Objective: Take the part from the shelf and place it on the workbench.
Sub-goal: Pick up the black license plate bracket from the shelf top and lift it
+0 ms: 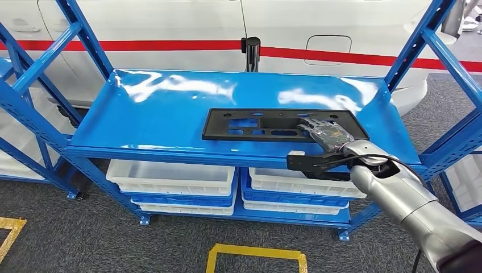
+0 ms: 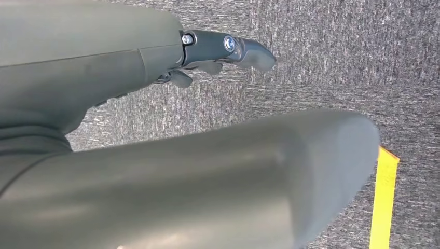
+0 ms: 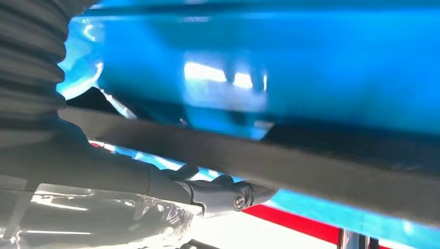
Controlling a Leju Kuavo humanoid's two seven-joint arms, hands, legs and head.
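A flat black part (image 1: 256,124) with several cutouts lies on the blue shelf board (image 1: 159,114), right of its middle. My right hand (image 1: 327,133) lies over the part's near right end, fingers on top. In the right wrist view the part's dark edge (image 3: 311,166) runs between the thumb side and the dark fingers (image 3: 228,194), and the hand is partly open. My left hand (image 2: 223,52) hangs over grey carpet, holding nothing, fingers apart.
Blue uprights and braces (image 1: 420,45) frame the shelf on both sides. White bins (image 1: 170,176) sit on the lower level. A white car with a red barrier tape in front of it stands behind. Yellow floor markings (image 1: 256,253) lie in front.
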